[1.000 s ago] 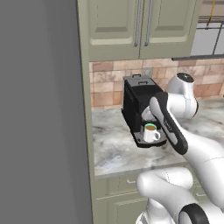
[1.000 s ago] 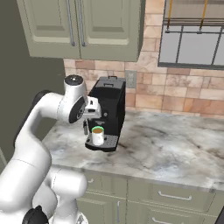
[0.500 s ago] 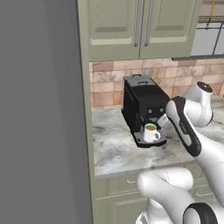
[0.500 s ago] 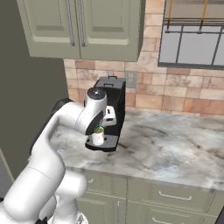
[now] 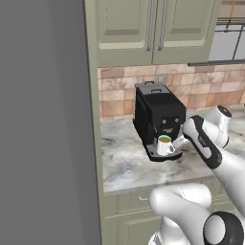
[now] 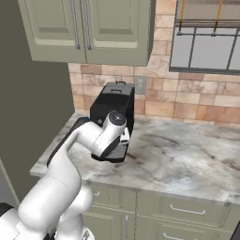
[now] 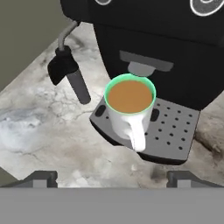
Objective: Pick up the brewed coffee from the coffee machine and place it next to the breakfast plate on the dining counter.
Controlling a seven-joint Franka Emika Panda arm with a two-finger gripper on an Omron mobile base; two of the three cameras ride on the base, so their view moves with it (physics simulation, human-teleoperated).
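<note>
So nothing's actually been grabbed yet, as far as I can tell. In the hand view the gripper point(image 7: 111, 177) is sitting with its two fingertips point(image 7: 41, 177) spread wide apart at the bottom, nothing between them, and it's looking straight at the mug point(image 7: 130, 109). The handle is pointing toward the camera, which I'd guess makes a side grab on the cup body a bit fiddly.

The mug point(image 5: 165, 145) is sitting upright on the drip tray point(image 7: 175, 131), right under the spout of the coffee machine point(image 5: 158, 115), full of brown coffee with the green rim showing. The hand is hovering just beside the front of the tray, near but not touching.

From the right side the arm is blocking the mug, so no help there. The machine point(image 6: 112, 105) is standing on the marble kitchen counter point(image 6: 187, 154) against the brick wall point(image 6: 159, 101).

So what's left is basically everything: closing in, gripping, lifting clear of the spout, then carrying it over to the plate at the dining counter without sloshing.
</note>
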